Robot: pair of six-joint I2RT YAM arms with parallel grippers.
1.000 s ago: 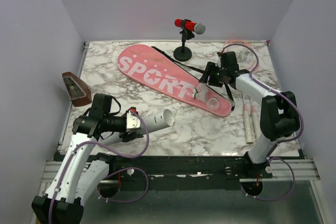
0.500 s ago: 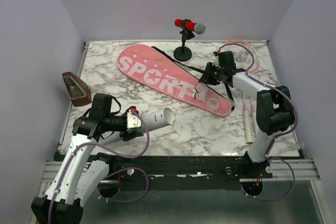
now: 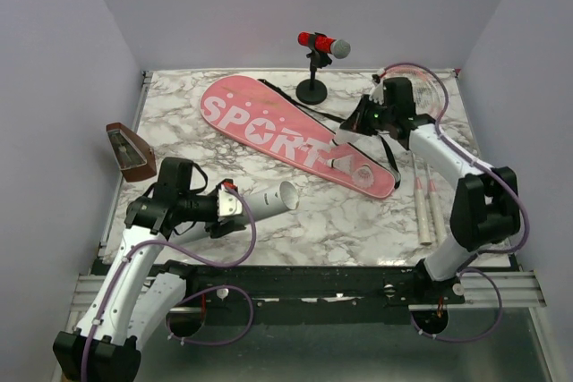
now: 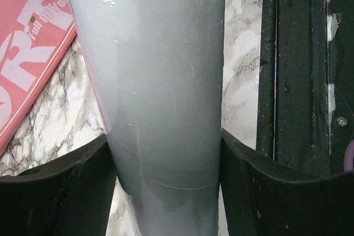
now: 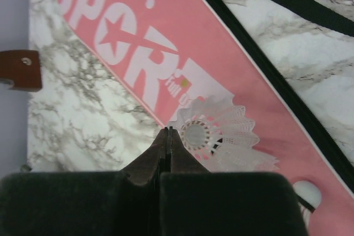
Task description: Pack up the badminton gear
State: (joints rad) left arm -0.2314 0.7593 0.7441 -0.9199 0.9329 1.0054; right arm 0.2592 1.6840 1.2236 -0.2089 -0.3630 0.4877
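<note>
The long pink bag [image 3: 295, 136] lettered "SPORT" lies diagonally across the table, its black strap [image 3: 394, 157] trailing off to the right. My left gripper [image 3: 229, 208] is shut on the long white tube [image 3: 269, 200]. In the left wrist view the tube [image 4: 160, 81] fills the gap of the left gripper [image 4: 165, 136] and touches both fingers. My right gripper [image 3: 355, 123] hangs shut over the bag's narrow end. Its tips [image 5: 170, 131] pinch the skirt of a white shuttlecock [image 5: 221, 134], held up off the bag [image 5: 166, 53]. Two rackets [image 3: 427, 207] lie at the right.
A red microphone [image 3: 322, 44] on a black stand sits at the back centre. A small brown box [image 3: 130, 151] rests at the left edge, also visible in the right wrist view [image 5: 19, 70]. The black frame rail [image 4: 298, 81] runs along the table's near edge.
The right gripper's jaws have closed fully, and the right arm has shifted up and back a little over the bag. The left arm and tube have not moved.
</note>
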